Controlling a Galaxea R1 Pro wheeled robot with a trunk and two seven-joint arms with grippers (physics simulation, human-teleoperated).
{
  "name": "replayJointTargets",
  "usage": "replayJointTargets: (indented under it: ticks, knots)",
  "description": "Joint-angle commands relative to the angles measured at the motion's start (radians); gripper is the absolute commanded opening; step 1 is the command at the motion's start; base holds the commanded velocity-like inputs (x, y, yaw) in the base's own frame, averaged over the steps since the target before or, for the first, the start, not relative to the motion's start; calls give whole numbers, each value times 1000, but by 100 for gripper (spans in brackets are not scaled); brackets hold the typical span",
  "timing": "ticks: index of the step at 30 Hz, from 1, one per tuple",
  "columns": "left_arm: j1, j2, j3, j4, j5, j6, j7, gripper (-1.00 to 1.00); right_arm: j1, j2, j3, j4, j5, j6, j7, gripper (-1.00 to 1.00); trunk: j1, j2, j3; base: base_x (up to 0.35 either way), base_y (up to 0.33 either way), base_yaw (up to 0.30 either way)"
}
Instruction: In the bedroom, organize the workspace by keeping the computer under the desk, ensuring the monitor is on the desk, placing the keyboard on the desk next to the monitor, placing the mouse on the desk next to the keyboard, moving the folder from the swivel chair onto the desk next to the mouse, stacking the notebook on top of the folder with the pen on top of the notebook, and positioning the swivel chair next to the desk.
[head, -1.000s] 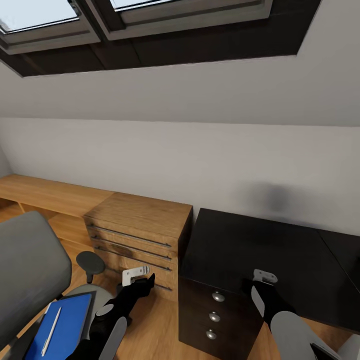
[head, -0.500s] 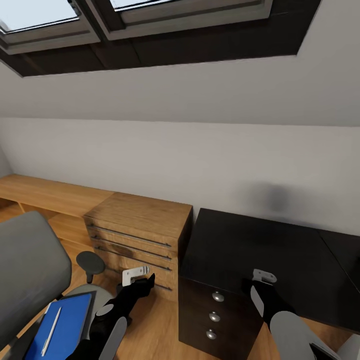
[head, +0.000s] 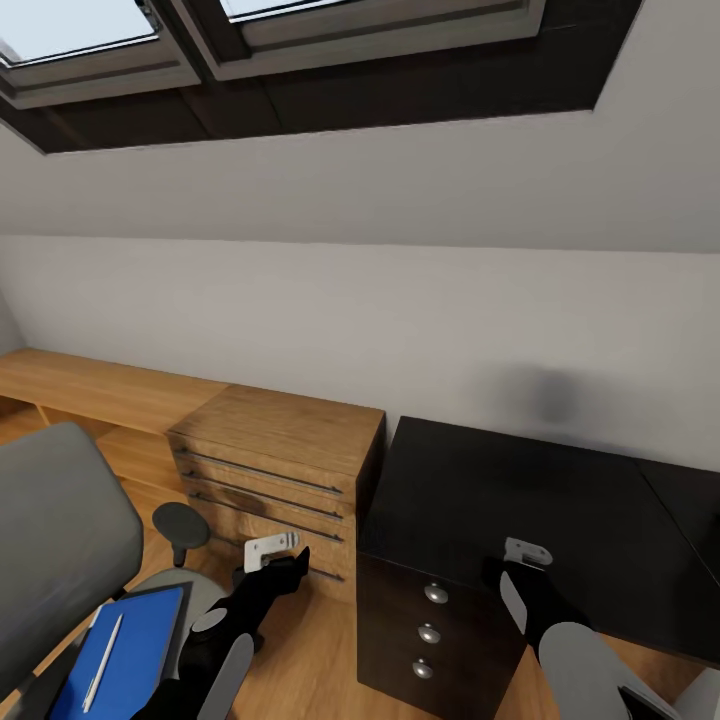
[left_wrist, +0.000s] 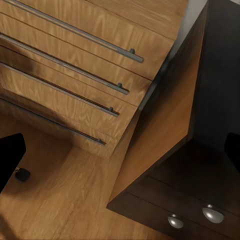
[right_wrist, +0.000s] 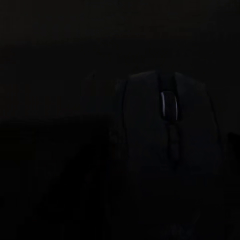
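In the right wrist view the mouse (right_wrist: 167, 150) lies straight ahead of the camera, black on the black desk (right_wrist: 60, 60), its grey scroll wheel the one bright detail — it sits between where the fingers would reach, but the fingertips cannot be made out in the dark, so I cannot tell whether the right gripper (head: 528, 551) is released or clenched on anything. In the head view that gripper's pale bracket hangs over the near edge of the desk (head: 520, 490), just above the drawer unit with round silver knobs (head: 430, 633), at about 5 o'clock in the picture.

The left gripper (head: 272, 550) hovers at about 7 o'clock, in front of the light-wood chest (head: 280, 450) with bar handles; its dark fingers (left_wrist: 10, 155) stand wide at the edges of the left wrist view with only wooden floor (left_wrist: 60, 200), chest and the black drawer unit between them — released, grasping nothing.

The folder (head: 125, 655) lies blue on the seat of the swivel chair (head: 55, 545) at 8 o'clock, just left of the left arm, with the pen (head: 103, 660) resting white along its top. A dark edge shows beside the folder; whether that is the notebook I cannot tell.

No brand, label or writing can be read anywhere.
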Motion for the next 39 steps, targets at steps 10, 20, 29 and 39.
replayJointTargets:
  ticks: [10,20,29,39]
  knots:
    - [-1,0,-2,-3,10,3,9,100,0,1,-11,3,-8,8,7,-100,0,-1,-1,0,0,0]
    - [29,1,-33,-60,9,4,9,100,0,1,-11,3,-7,6,7,-100,0,-1,-1,0,0,49]
    - [121,21,-49,-181,6,3,8,100,0,1,-11,3,-7,5,7,-100,-8,13,5,0,0,79]
    - [126,26,-51,-185,6,3,9,100,0,2,-11,3,-7,5,7,-100,-46,83,36,0,0,196]
